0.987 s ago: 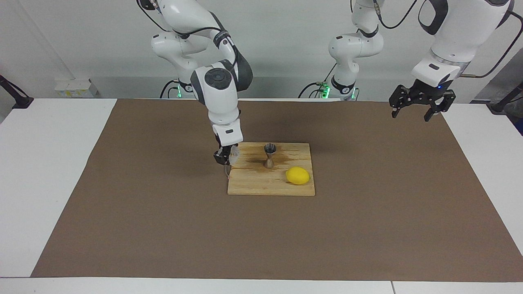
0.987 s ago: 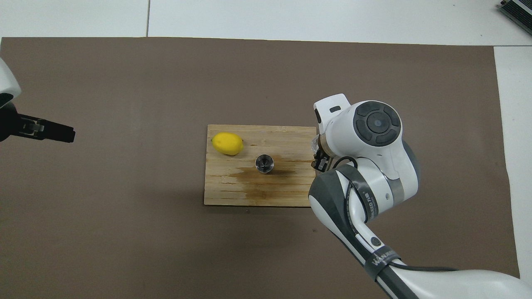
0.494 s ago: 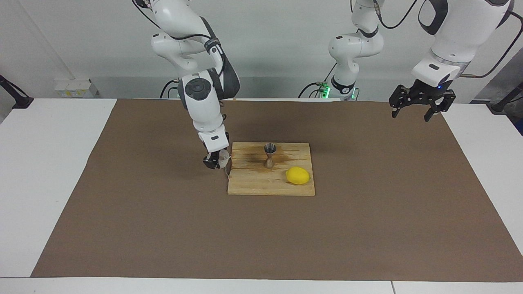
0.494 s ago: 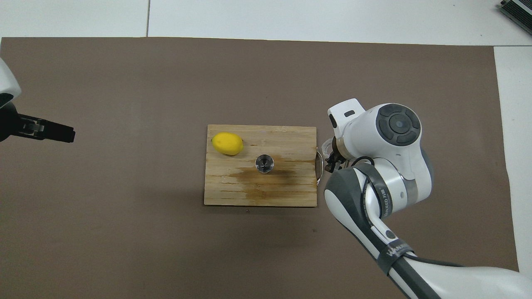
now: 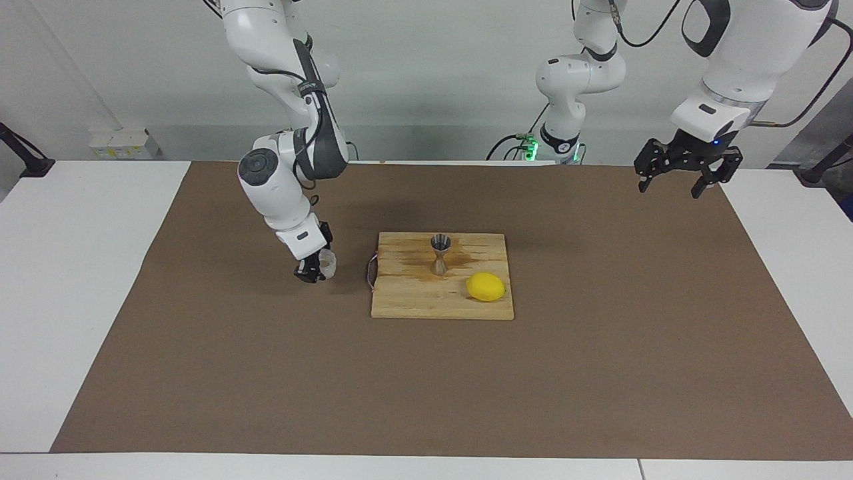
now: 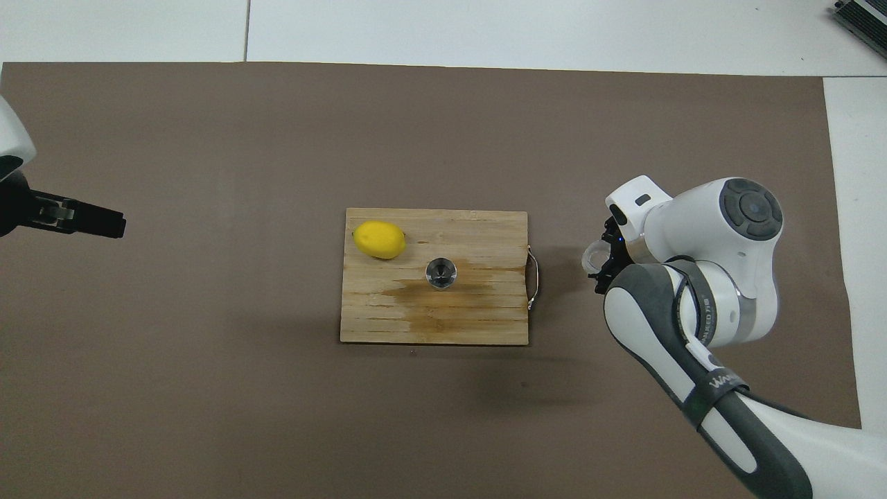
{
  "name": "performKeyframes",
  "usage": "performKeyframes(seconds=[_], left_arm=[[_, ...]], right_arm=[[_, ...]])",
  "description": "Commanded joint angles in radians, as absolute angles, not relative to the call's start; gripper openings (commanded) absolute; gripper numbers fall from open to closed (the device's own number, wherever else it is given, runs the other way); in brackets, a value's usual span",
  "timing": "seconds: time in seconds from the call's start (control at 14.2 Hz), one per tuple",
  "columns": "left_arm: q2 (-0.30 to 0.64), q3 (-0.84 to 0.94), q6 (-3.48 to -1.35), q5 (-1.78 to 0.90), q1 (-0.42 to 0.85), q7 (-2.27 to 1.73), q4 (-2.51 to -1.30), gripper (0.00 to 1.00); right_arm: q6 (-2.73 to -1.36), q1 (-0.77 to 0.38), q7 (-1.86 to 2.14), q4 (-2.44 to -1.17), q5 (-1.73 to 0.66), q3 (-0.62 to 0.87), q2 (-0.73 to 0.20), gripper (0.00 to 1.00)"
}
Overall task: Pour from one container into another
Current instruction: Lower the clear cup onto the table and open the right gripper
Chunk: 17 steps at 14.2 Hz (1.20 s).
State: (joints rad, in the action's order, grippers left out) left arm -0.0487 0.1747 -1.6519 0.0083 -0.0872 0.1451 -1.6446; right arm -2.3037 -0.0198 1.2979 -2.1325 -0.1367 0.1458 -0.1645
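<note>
The right gripper (image 5: 314,268) is carrying the clear cup (image 5: 326,264) away from the wooden cutting board (image 5: 413,297): a second ago it was hanging at the board's edge by the wire handle (image 5: 368,272), and now it is low over the brown mat (image 5: 200,347), well clear of the board toward the right arm's end of the tabletop. Its fingers are staying clamped on the cup, which is now sitting roughly upright, near or on the mat (which of the two I cannot tell). That is reading as the pour being over and the cup being set aside, though this is a judgement.

The steel jigger (image 5: 440,254) is standing upright on the board, nearer to the robots than the lemon (image 5: 485,287), in a dark wet stain; its contents are not visible. Nothing reddish is showing in the cup.

The left gripper (image 5: 681,175) is waiting, fingers spread wide and empty, above the left arm's end of the mat.
</note>
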Motion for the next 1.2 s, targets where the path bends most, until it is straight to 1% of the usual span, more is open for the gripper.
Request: performKeyframes(seconds=[0.0,0.21,0.35,0.49,0.63,0.85,0.92,1.06,1.13], left_arm=[[-0.046,0.175,-1.658,-0.003,-0.089,0.155,-1.644,1.0],[-0.046,0.175,-1.66,-0.003,-0.089,0.155,-1.644,1.0],[-0.046,0.175,-1.658,-0.003,-0.087,0.155,-1.644,1.0],[-0.046,0.175,-1.66,-0.003,-0.087,0.153,-1.644,1.0],[-0.046,0.175,-1.658,-0.003,-0.089,0.155,-1.644,1.0],[-0.046,0.175,-1.66,-0.003,-0.09,0.155,-1.644,1.0],[-0.046,0.176,-1.66,-0.003,-0.094,0.155,-1.643,1.0],[-0.052,0.175,-1.66,-0.005,-0.097,0.158,-1.643,1.0],[-0.051,0.175,-1.66,-0.006,-0.095,0.158,-1.643,1.0]], right_arm=[[-2.356,0.017,1.391,-2.201,-0.172,0.156,-0.129,0.33],[-2.396,0.052,1.472,-2.223,-0.173,0.156,-0.138,0.33],[-2.413,0.052,1.489,-2.235,-0.173,0.156,-0.146,0.34],[-2.48,0.052,1.497,-2.272,-0.176,0.158,-0.152,0.36],[-2.484,0.048,1.497,-2.275,-0.176,0.158,-0.153,0.4],[-2.485,0.041,1.491,-2.275,-0.176,0.158,-0.153,0.52],[-2.485,0.041,1.491,-2.275,-0.176,0.158,-0.153,0.69],[-2.484,0.041,1.494,-2.275,-0.176,0.158,-0.153,0.86],[-2.482,0.041,1.496,-2.275,-0.176,0.158,-0.153,0.99]])
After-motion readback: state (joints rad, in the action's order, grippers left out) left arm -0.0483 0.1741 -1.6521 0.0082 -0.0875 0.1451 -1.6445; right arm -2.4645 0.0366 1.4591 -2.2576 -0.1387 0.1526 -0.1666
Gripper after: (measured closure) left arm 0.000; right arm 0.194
